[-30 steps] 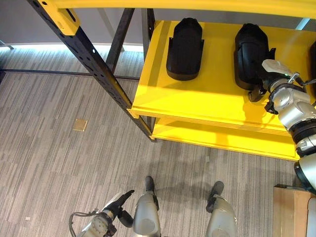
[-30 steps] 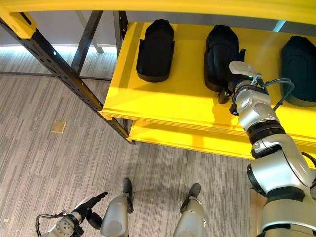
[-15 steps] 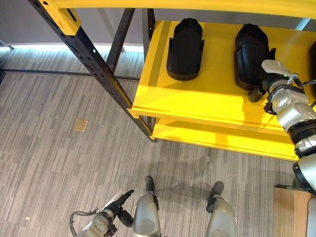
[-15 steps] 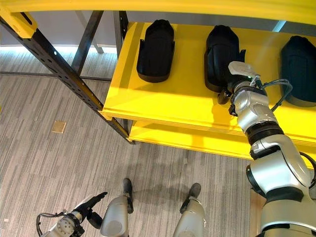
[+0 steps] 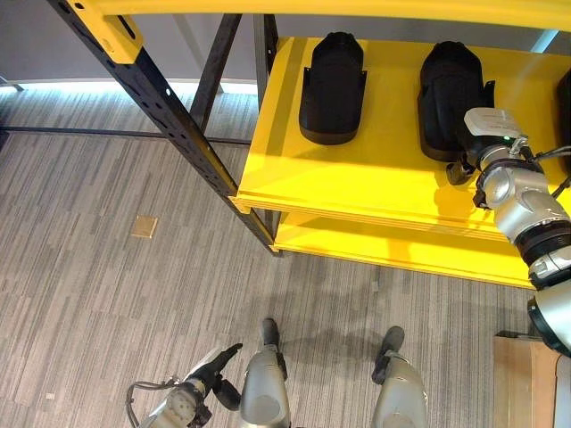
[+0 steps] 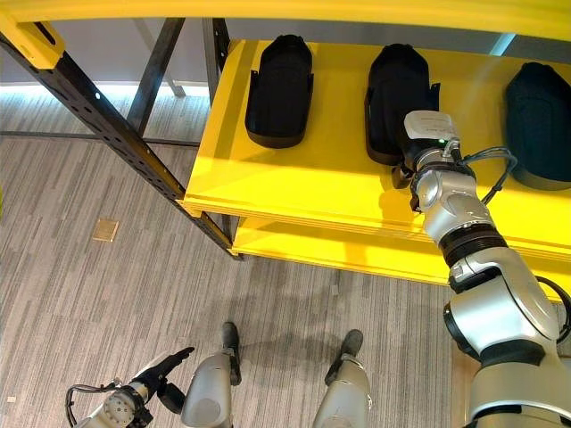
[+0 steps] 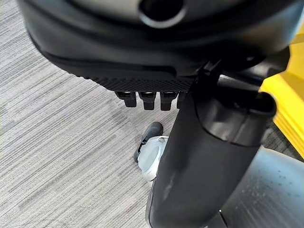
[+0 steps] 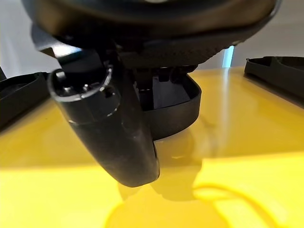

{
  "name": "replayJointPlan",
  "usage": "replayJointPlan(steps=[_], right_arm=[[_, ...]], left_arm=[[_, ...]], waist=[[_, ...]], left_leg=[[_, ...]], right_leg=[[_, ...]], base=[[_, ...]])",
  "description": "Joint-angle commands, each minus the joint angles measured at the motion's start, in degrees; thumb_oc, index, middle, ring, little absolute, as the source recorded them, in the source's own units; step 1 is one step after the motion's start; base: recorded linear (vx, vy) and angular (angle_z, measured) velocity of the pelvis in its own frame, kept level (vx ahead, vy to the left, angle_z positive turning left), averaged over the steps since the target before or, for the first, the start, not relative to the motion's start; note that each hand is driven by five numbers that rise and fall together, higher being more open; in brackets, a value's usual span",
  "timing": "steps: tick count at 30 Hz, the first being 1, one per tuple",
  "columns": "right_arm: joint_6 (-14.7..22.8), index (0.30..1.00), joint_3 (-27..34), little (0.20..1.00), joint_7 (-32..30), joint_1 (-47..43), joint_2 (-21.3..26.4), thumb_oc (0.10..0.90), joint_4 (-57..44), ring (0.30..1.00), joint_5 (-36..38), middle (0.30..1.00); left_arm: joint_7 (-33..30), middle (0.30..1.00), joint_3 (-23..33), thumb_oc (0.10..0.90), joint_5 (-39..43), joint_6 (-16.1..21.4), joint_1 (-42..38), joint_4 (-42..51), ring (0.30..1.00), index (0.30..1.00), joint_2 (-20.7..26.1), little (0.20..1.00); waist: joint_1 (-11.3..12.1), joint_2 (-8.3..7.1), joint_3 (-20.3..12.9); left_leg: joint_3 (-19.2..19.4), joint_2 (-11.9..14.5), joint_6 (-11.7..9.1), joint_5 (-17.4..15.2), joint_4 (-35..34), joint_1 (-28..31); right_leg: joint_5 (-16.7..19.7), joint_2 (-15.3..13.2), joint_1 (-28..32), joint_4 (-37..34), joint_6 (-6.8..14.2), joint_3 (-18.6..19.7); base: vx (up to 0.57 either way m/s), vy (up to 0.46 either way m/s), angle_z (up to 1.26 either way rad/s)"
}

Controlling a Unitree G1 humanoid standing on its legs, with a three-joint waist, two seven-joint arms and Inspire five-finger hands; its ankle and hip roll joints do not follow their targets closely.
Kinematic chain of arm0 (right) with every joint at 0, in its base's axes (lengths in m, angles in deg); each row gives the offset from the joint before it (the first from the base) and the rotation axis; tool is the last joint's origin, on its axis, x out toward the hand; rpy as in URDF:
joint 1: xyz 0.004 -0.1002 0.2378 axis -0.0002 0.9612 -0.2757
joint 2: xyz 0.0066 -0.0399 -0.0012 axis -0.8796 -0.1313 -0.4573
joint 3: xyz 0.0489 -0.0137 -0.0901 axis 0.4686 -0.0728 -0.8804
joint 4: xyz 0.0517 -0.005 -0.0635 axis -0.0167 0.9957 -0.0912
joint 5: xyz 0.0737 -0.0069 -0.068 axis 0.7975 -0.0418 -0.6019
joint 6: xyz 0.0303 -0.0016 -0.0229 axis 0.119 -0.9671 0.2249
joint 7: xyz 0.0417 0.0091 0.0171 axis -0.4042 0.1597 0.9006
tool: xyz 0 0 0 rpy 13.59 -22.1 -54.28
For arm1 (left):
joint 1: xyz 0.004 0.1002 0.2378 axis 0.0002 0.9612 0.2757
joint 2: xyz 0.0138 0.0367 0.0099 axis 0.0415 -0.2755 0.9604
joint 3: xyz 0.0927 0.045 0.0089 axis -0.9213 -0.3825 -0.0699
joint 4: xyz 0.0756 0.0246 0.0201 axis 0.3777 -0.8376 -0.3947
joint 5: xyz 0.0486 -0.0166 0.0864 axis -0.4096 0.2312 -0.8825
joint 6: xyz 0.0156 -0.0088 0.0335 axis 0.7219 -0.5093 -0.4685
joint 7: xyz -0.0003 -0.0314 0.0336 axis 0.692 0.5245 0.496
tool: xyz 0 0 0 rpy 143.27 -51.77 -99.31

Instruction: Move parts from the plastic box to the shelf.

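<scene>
Three black moulded parts lie on the yellow shelf (image 5: 357, 178): a left part (image 5: 333, 89), a middle part (image 5: 451, 89) and a right part (image 6: 540, 120). My right hand (image 5: 464, 168) is at the near end of the middle part. In the right wrist view its fingers (image 8: 159, 76) reach over the middle part's rim (image 8: 183, 111) while the thumb (image 8: 114, 133) stands against the outside, but it is not shut on that rim. My left hand (image 5: 214, 366) hangs low over the floor, open and holding nothing.
A black rack post (image 5: 169, 98) slants down to the shelf's front left corner. A lower yellow shelf (image 5: 401, 254) sits underneath. A brown box (image 5: 526, 383) stands at the bottom right. A small brass plate (image 5: 144, 226) is set into the carpet.
My right hand has edged a little to the left and deeper onto the shelf, and the middle part has slid slightly back with it. The left hand has stayed still.
</scene>
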Motion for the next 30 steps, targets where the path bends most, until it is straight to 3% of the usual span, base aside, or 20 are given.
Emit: replayJointPlan(steps=[1,20,30], right_arm=[[-0.18,1.0,-0.86,1.0,-6.61,-1.93,3.44,0.9,-0.42,1.0,-4.79,1.0],[-0.67,1.0,-0.78,1.0,-11.8,-0.62,2.46,0.9,-3.13,1.0,-7.7,1.0],[1.08,1.0,0.72,1.0,-20.24,-0.17,2.31,0.9,-4.79,1.0,-8.14,1.0]], left_arm=[[-0.46,1.0,-2.53,0.9,1.38,2.1,0.39,-0.48,1.0,1.0,1.82,1.0],[-2.04,1.0,-2.57,0.9,0.49,4.36,-0.31,-4.83,1.0,1.0,-0.2,1.0],[-3.14,1.0,-3.17,0.9,0.05,4.91,-0.06,-6.72,1.0,1.0,-1.08,1.0]], waist=[[-0.09,0.35,-0.3],[-0.32,0.01,-0.66],[-0.53,0.04,-0.9]], left_leg=[[4.74,0.94,0.81,-4.05,2.84,1.52],[4.83,1.24,0.88,-4.31,3.36,1.32],[5.04,1.32,0.89,-4.53,3.38,1.51]], right_leg=[[-11.84,0.06,1.28,8.86,2.4,0.65],[-11.77,0.02,1.14,8.94,2.44,0.69],[-11.49,0.11,1.26,8.29,2.58,0.71]], base=[[0.0,0.0,0.0],[0.0,0.0,0.0],[0.0,0.0,0.0]])
